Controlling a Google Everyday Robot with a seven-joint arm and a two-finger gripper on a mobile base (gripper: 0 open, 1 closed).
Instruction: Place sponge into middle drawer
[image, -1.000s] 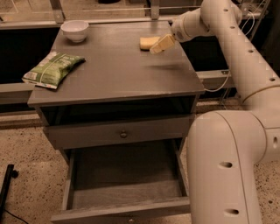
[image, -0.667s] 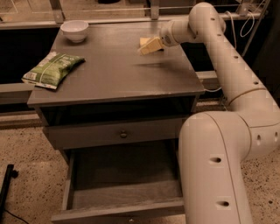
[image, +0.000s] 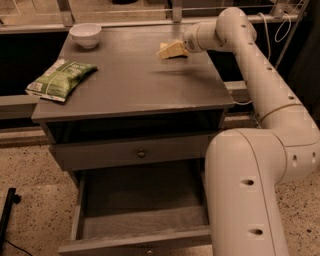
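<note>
One small pale-yellow foam sponge (image: 168, 50) rests on the grey wooden tabletop (image: 135, 87), not held by the open gripper (image: 178, 48). A shallow hold could let it slip before reaching the open grey middle drawer (image: 144, 220) below.

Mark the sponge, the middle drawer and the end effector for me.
sponge (image: 170, 50), camera view, its pale top face.
middle drawer (image: 145, 197), camera view, bare dark floor.
end effector (image: 183, 47), camera view, where it nears the sponge's right end.
</note>
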